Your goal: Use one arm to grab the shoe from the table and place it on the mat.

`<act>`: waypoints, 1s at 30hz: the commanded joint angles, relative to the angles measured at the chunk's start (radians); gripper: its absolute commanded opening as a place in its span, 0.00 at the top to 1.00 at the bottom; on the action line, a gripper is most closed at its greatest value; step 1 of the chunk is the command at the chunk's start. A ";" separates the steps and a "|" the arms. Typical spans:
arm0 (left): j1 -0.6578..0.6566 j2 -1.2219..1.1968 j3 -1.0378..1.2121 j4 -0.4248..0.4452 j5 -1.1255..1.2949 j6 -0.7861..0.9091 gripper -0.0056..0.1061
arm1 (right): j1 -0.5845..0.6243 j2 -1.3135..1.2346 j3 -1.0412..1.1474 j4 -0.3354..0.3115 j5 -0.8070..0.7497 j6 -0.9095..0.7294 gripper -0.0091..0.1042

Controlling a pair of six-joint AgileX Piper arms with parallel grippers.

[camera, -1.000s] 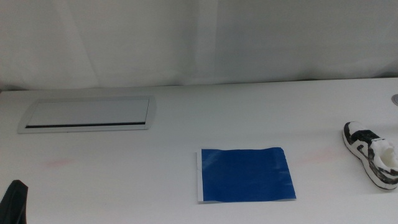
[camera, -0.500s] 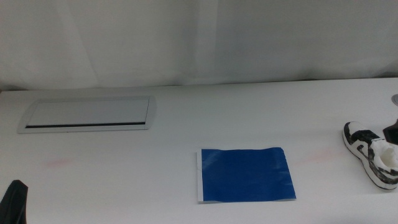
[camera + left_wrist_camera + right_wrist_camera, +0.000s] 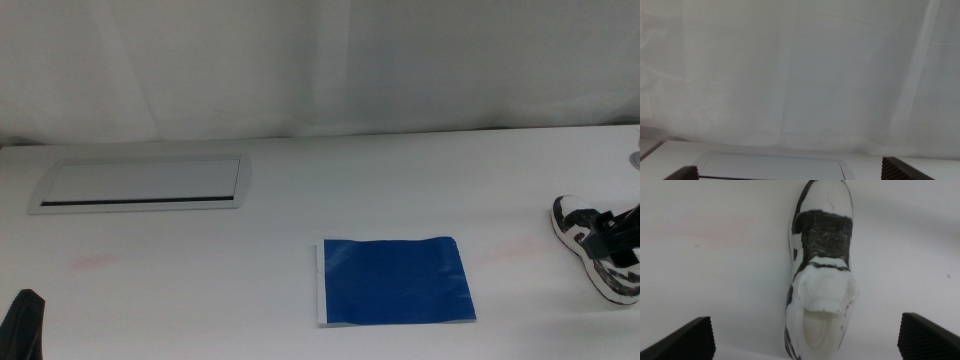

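Note:
The black-and-white shoe [image 3: 572, 218] lies on the white table [image 3: 300, 220] at the far right, toe pointing away, to the right of the dark blue mat [image 3: 397, 280]. My right gripper [image 3: 616, 234] reaches in from the right edge and hangs over the shoe's rear half, hiding part of it. In the right wrist view the shoe [image 3: 822, 255] lies lengthwise between the right gripper's [image 3: 807, 341] jaws, which are open wide and clear of it on both sides. The left gripper [image 3: 22, 325] waits at the bottom left corner, open [image 3: 790, 173].
A grey rectangular panel [image 3: 140, 183] is set into the table at the back left. A white curtain [image 3: 320, 60] closes off the far side. A faint pink smudge [image 3: 92, 263] marks the table at the left. A small grey object [image 3: 634, 158] shows at the right edge.
My right gripper has come in from the right edge and moved over the shoe's rear half. The shoe, the mat and the left arm have not moved.

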 commanded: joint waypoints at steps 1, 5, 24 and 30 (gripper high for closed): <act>0.001 -0.032 0.041 -0.008 -0.011 -0.003 0.14 | 0.005 0.044 -0.004 -0.016 -0.031 -0.012 0.02; 0.001 -0.032 0.041 -0.008 -0.011 -0.003 0.14 | 0.005 0.112 -0.004 -0.013 -0.058 -0.037 0.02; 0.001 -0.032 0.041 -0.008 -0.011 -0.003 0.14 | 0.005 0.273 -0.006 -0.011 -0.203 -0.063 0.05; 0.001 -0.032 0.041 -0.008 -0.011 -0.003 0.14 | 0.005 0.290 -0.006 -0.013 -0.215 -0.063 0.14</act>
